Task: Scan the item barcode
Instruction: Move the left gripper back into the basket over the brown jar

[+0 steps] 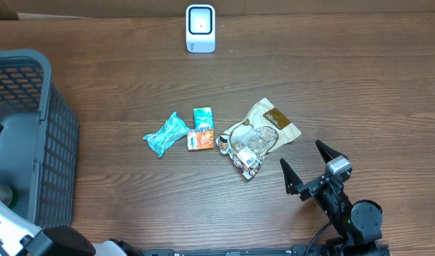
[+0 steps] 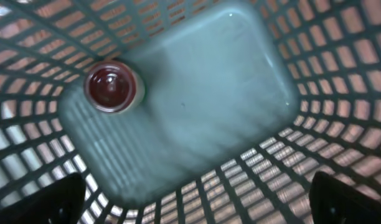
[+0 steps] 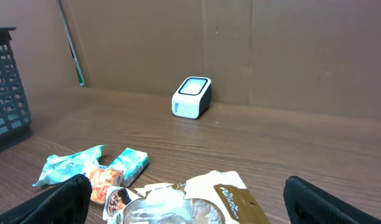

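Basket (image 1: 40, 128): grey mesh, well to the left of the scanner (image 1: 200, 28) and nearer the arms' side of the table (image 1: 360, 71).
Left gripper (image 2: 200, 202): looks straight down into the basket, far left of the scanner; its 2 dark fingers sit at the lower corners of the wrist view, spread wide with nothing between them.
Red-lidded jar (image 2: 112, 86): upright on the basket floor, near 1 corner.
Teal wrapper (image 1: 165, 134): crumpled, flat on the table, in front of the scanner and a little to its left, well apart from it.
Orange packet (image 1: 200, 139): straight in front of the scanner, touching the teal wrapper's right end.
Teal box (image 1: 202, 117): small, touching the orange packet on the side nearer the scanner.
Scanner: white, upright at the far edge of the table, its dark window facing up.
Brown pouch (image 1: 264, 128): crumpled, with a clear part, in front of the scanner and to its right, just beside the orange packet.
Right gripper (image 1: 301, 153): further right of the scanner than the pouch and nearer the arms' side, fingers splayed apart, empty, pointing towards the pouch without touching it.
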`<action>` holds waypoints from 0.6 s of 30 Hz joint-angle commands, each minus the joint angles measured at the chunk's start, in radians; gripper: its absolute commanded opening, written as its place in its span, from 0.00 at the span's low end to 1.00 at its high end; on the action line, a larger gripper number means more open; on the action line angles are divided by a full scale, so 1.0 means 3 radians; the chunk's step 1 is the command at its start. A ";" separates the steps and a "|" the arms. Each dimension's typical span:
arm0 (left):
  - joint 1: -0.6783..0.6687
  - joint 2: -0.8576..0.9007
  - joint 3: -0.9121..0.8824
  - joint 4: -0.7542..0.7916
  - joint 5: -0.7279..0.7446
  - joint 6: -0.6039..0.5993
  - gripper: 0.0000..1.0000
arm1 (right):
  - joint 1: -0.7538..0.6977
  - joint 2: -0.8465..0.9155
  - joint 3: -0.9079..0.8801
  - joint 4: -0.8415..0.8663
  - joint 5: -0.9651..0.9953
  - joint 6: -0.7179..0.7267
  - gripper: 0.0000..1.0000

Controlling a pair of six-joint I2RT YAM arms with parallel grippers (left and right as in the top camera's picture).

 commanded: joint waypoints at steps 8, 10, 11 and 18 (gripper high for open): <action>0.0034 -0.0047 -0.0796 0.0627 -0.0682 0.0314 0.99 | 0.0013 -0.0031 -0.0036 0.0017 0.0006 0.0013 1.00; 0.0070 -0.0047 -0.0910 0.0759 -0.0711 0.0422 0.99 | 0.0013 -0.0031 -0.0036 0.0017 0.0006 0.0013 1.00; 0.0085 -0.0043 -0.0956 0.0805 -0.0708 0.0440 0.99 | 0.0013 -0.0031 -0.0036 0.0017 0.0006 0.0013 1.00; 0.0366 0.0028 -0.1445 0.1328 -0.0749 0.0771 1.00 | 0.0013 -0.0031 -0.0036 0.0017 0.0006 0.0013 1.00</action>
